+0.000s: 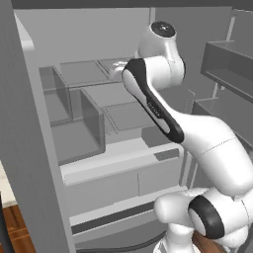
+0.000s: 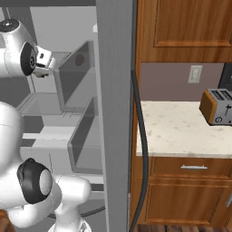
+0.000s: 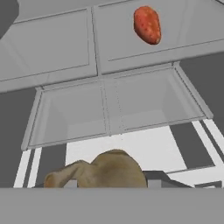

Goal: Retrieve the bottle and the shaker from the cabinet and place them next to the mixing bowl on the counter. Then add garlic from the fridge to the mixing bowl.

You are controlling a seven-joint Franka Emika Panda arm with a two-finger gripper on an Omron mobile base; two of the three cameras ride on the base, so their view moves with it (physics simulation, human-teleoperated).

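A tan garlic bulb sits at the bottom of the hand view, with my gripper shut on it; a grey bar shows below it. The gripper is inside the open fridge, above grey shelves and clear drawers. My arm reaches up and into the fridge from the lower right of the left base view. The bottle, the shaker and the mixing bowl are out of view.
A reddish-orange food item lies on a fridge shelf beyond the gripper. The fridge wall stands upright just right of the arm. A speckled counter with a toaster lies to the right, under wooden cabinets.
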